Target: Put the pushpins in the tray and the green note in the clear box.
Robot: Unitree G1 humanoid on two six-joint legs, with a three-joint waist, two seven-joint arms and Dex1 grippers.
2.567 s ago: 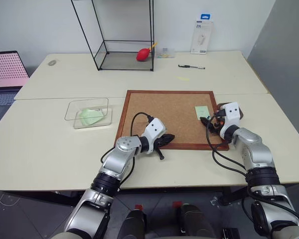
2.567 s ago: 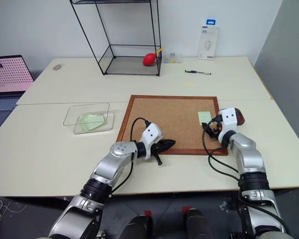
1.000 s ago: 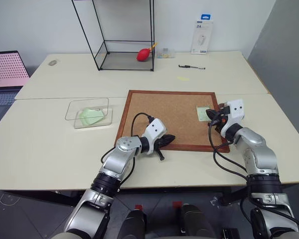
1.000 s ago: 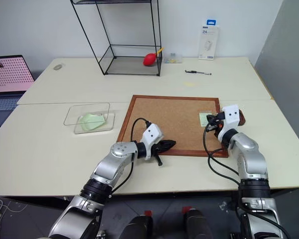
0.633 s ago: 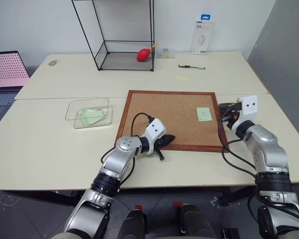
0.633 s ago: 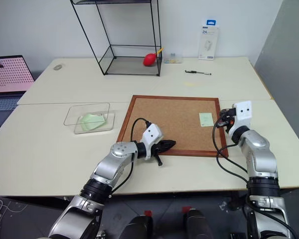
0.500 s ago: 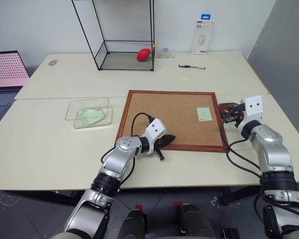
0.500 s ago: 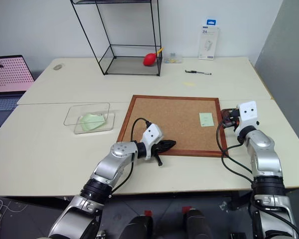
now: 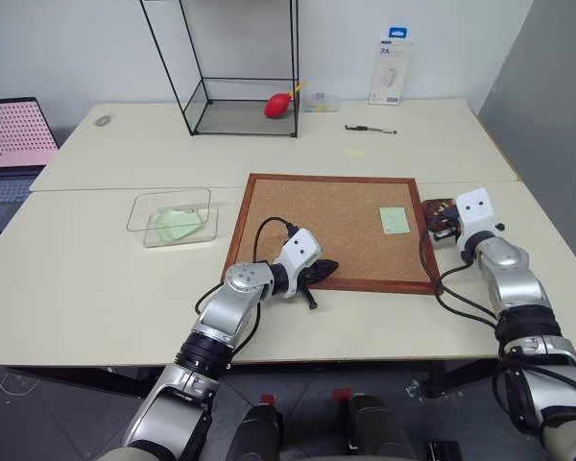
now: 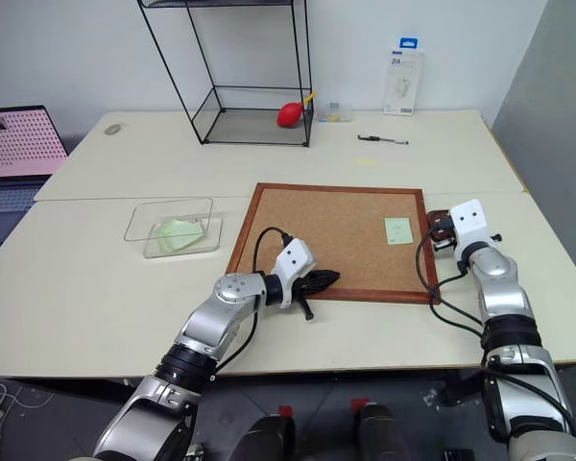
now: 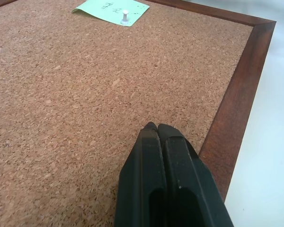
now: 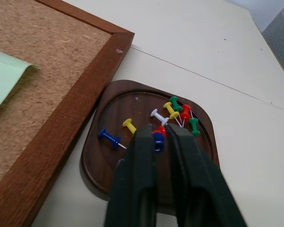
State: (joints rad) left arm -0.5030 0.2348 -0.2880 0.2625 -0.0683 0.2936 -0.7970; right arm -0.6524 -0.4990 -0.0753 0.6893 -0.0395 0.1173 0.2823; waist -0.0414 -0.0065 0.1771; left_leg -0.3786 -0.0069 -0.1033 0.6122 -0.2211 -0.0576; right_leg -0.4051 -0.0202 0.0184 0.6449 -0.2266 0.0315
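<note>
The green note (image 9: 394,219) lies flat on the cork board (image 9: 307,216), with a white pushpin (image 11: 125,16) standing in it. The small dark brown tray (image 12: 99,161) sits just right of the board and holds several pushpins (image 12: 129,125) in blue, yellow, white, green and red. My right gripper (image 12: 160,135) hovers low over the tray, its fingers narrowly open, with a red and a blue pin head showing in the gap. My left gripper (image 9: 331,266) rests shut and empty over the board's front edge. The clear box (image 9: 139,213) stands left of the board.
A rumpled pale green sheet (image 9: 178,223) lies in the clear box. At the back stand a wire-framed glass case (image 9: 240,67) with a red object (image 9: 276,106), a pen (image 9: 370,129), a yellow slip (image 9: 353,151) and a white package (image 9: 388,72). A laptop (image 9: 14,144) sits far left.
My right gripper has swung right, from the note on the board to above the tray, and its fingers have closed to a narrow gap. The left arm has not moved.
</note>
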